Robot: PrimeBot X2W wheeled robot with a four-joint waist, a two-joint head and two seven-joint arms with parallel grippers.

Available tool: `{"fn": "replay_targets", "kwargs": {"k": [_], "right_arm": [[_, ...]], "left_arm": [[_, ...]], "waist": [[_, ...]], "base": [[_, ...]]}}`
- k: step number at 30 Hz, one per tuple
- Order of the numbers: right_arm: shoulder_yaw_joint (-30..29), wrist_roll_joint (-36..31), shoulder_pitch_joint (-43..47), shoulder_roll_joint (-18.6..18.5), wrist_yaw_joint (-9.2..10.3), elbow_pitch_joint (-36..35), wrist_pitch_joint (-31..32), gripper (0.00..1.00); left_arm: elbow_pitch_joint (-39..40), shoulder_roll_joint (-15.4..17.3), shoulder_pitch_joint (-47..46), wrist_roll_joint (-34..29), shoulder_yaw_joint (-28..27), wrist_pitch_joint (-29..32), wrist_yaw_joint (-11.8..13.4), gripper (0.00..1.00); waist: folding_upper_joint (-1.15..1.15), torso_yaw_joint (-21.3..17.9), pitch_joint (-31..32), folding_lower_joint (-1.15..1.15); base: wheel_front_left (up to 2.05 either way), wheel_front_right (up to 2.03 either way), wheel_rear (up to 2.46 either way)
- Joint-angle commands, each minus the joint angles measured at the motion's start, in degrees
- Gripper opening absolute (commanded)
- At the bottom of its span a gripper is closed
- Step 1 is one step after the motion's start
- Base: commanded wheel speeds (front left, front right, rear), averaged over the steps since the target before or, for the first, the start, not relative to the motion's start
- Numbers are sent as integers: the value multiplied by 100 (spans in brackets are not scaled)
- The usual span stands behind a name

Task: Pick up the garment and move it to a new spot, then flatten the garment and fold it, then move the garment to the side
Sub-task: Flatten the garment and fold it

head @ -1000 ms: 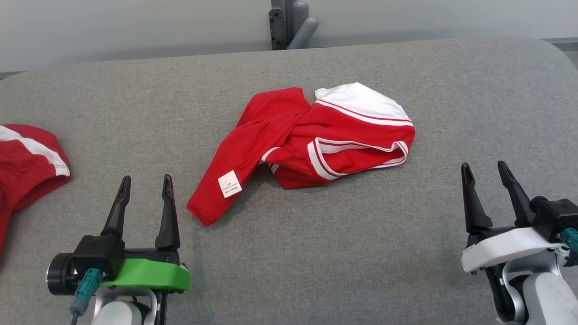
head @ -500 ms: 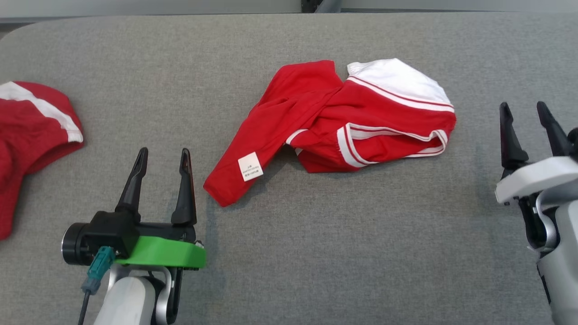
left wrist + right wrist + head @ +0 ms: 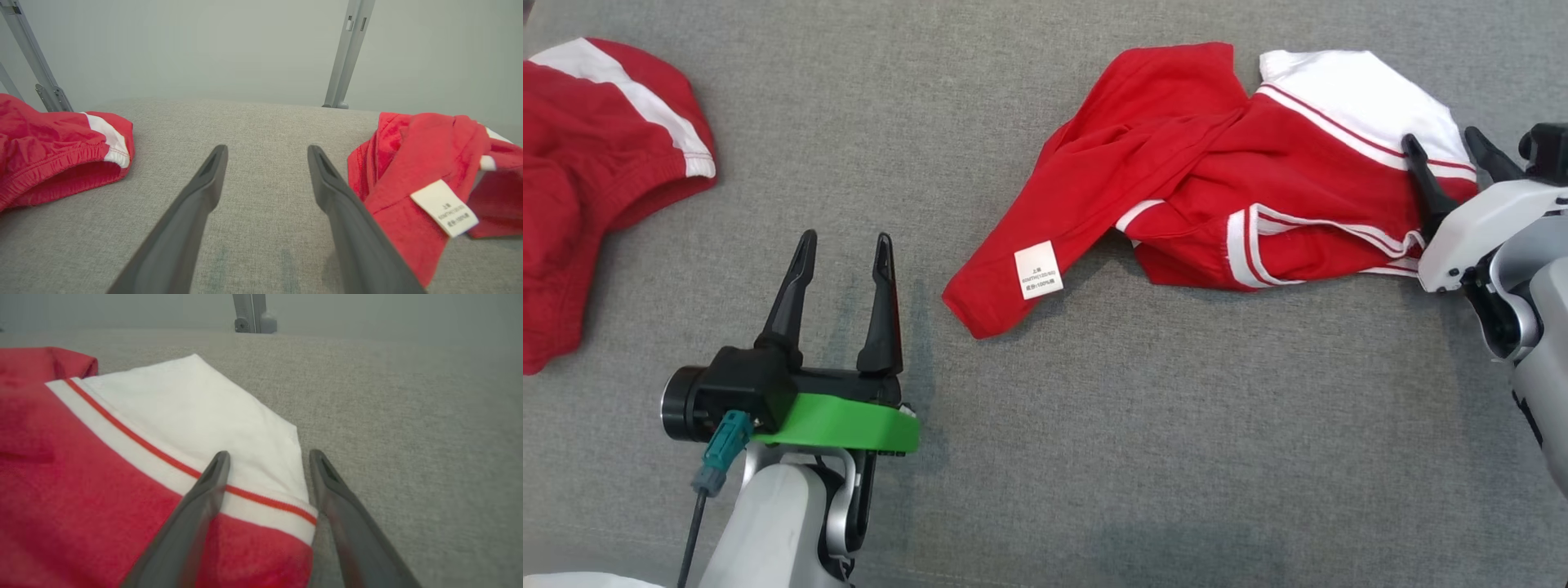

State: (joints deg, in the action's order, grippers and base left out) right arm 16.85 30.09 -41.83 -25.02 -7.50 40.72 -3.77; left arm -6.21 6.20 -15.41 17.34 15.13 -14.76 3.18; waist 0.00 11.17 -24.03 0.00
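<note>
Garment (image 3: 1192, 163): red with white stripes, crumpled on the grey surface (image 3: 1094, 457), far right of the middle.
Label (image 3: 1038, 269): white, on the garment's near left end.
Left gripper (image 3: 845, 238): fingers apart, empty, over bare surface left of the garment.
Right gripper (image 3: 1441, 137): fingers apart, with the garment's right edge between them, nothing clamped.
Other cloth (image 3: 596, 147): red and white, far left.

Our head view has tipped down and come closer, so the garment (image 3: 1176, 155) now shows larger and further right. Our right gripper (image 3: 1440, 137), earlier well apart from the garment's right side, now straddles its white-banded right edge.
</note>
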Motion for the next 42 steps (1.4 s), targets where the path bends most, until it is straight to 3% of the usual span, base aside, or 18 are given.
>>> {"fn": "replay_targets", "kwargs": {"k": [1,3,4,5,6,7,12,16,20,23,29,34,41,42], "right_arm": [[123,126,-116,-52,2,101,105,100],[385,368,-228,-95,1,238,371,100],[495,487,-268,-114,0,272,482,76],[606,592,-309,-147,0,288,603,39],[715,711,-338,-171,0,264,704,16],[802,815,-375,-204,0,214,753,0],[1118,1101,-577,-497,1,-190,589,0],[1467,909,-700,-717,1,-692,164,0],[1711,509,-805,-956,3,-1082,-211,0],[1950,-167,-763,-1183,4,-1499,-578,0],[2315,-1258,27,-1409,4,-2312,-687,0],[2419,-1379,1033,-1199,5,-2672,-557,0],[2310,-1258,1979,-555,1,-2274,-441,0],[2208,-1213,2048,-430,1,-2192,-479,21]], "left_arm": [[-28,-21,-105,-53,-15,-34,-25,100],[-44,-42,-114,-71,-25,-38,-43,100],[-42,-52,-124,-76,-38,-39,-47,100],[-32,-61,-128,-86,-55,-39,-52,100],[-24,-71,-124,-98,-70,-41,-58,100],[-22,-77,-113,-108,-87,-40,-54,100],[-16,-99,-34,-141,-167,-42,-81,100],[-22,-96,1,-179,-232,-42,-121,100],[-28,-61,33,-202,-289,-43,-137,100],[-19,-36,67,-225,-324,-43,-150,100],[-8,-3,142,-243,-384,-42,-141,100],[-6,-1,211,-225,-419,-43,-114,100],[-51,37,258,-203,-382,-44,-127,100],[-58,42,261,-199,-377,-44,-124,100]], "waist": [[0,95,-98,0],[0,94,-102,0],[0,86,-102,0],[0,74,-103,0],[0,58,-101,0],[0,39,-97,0],[0,-112,-39,0],[0,-297,34,0],[0,-459,108,0],[0,-609,162,0],[0,-847,240,0],[0,-991,296,0],[0,-1099,388,0],[0,-1102,407,0]], "base": [[0,0,0],[0,0,0],[0,0,0],[0,0,0],[0,0,0],[0,0,0],[0,0,0],[0,0,0],[0,0,0],[0,0,0],[0,0,0],[0,0,0],[0,0,0],[0,0,0]]}}
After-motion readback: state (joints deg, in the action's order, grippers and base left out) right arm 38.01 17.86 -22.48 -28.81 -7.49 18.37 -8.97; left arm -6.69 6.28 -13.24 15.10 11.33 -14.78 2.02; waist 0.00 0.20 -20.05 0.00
